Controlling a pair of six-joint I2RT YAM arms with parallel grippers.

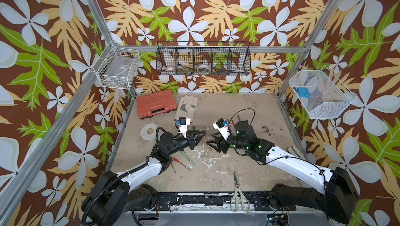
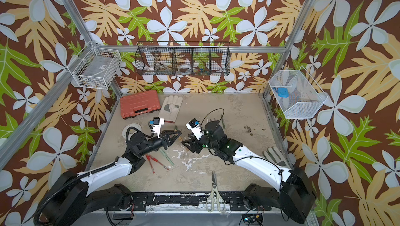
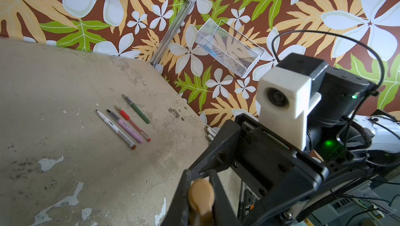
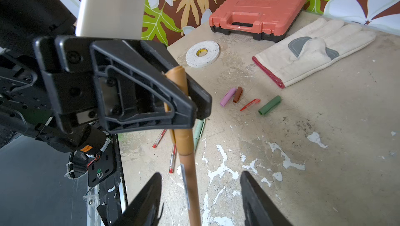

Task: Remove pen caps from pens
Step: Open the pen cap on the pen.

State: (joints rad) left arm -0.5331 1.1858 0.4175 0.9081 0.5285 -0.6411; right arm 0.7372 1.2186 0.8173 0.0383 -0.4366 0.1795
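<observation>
Your left gripper (image 4: 197,110) is clenched on the capped end of the gold pen (image 4: 188,181), held above the table (image 4: 303,170). Its barrel runs down between the fingers of your right gripper (image 4: 200,174), whose jaws stand apart and do not touch it.

There is little you can read. A pale label strip runs along the gold pen's barrel, but its print is blurred. The white marker (image 3: 115,129) carries a logo in red and blue that is too small to make out. The yellow core of the tape (image 4: 202,53) has a red mark, and an orange sticker on the left arm has digits; neither is legible.

The marker lies in a row with a pink pen (image 3: 127,130), a red pen (image 3: 132,124) and a green pen (image 3: 137,110), all uncapped. In both top views your right arm hides most of that row.

Four loose caps lie near the glove (image 4: 313,56): pink (image 4: 227,97), brown (image 4: 237,94), red (image 4: 250,104) and green (image 4: 270,105). Two more red pens (image 2: 160,162) and a pale green pen (image 2: 167,156) lie beside the left arm, which covers their upper ends. The orange case (image 4: 257,12) sits at the back edge and the scissors (image 1: 237,190) at the front.
</observation>
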